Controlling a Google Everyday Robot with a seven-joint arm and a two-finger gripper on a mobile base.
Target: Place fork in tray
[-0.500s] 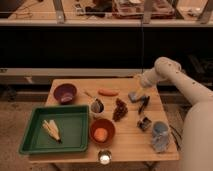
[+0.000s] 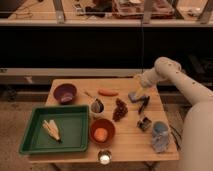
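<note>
Over the right side of the bench [image 2: 125, 137], the gripper [image 2: 136, 96] hangs low. I cannot tell how its jaws stand. Just beside it lies the dark fork [image 2: 144, 104], far from the green tray [image 2: 75, 131].

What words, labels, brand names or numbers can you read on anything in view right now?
None: no text reads anywhere in this view.
The green tray, purple bowl, orange bowl and blue cup show no lettering.
The gripper, over the table's right rear part, carries no legible marking either.
</note>
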